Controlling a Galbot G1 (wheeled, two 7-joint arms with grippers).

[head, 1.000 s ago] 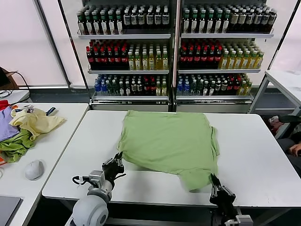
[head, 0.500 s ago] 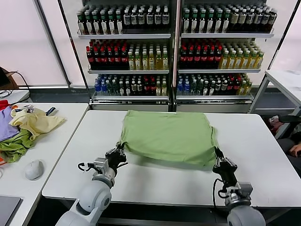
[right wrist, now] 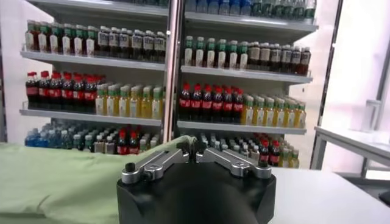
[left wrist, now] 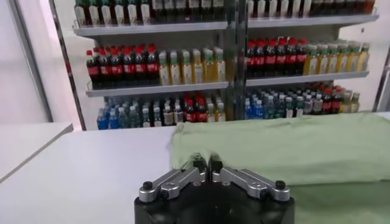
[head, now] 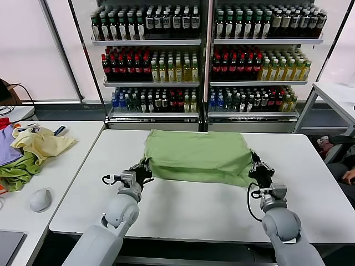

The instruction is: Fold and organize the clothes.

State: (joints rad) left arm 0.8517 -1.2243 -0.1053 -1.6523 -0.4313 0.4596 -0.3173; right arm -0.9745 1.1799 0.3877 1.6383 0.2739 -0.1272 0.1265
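A shop-like test space: tall retail shelves (head: pixel 206 61) packed with rows of bottled drinks (head: pixel 150 66) stand behind plain white worktables (head: pixel 183 205), one bearing a computer mouse (head: pixel 40 199).

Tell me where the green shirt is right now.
In the head view the shirt lies mid-table, before the drink shelves, pinched by the left gripper and right gripper.

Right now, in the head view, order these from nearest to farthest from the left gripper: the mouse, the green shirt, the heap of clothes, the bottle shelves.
1. Green shirt: pinched in the left gripper at its near left corner.
2. Mouse: on the side table, to the left.
3. Heap of clothes: farther left and back on that table.
4. Bottle shelves: behind the tables.
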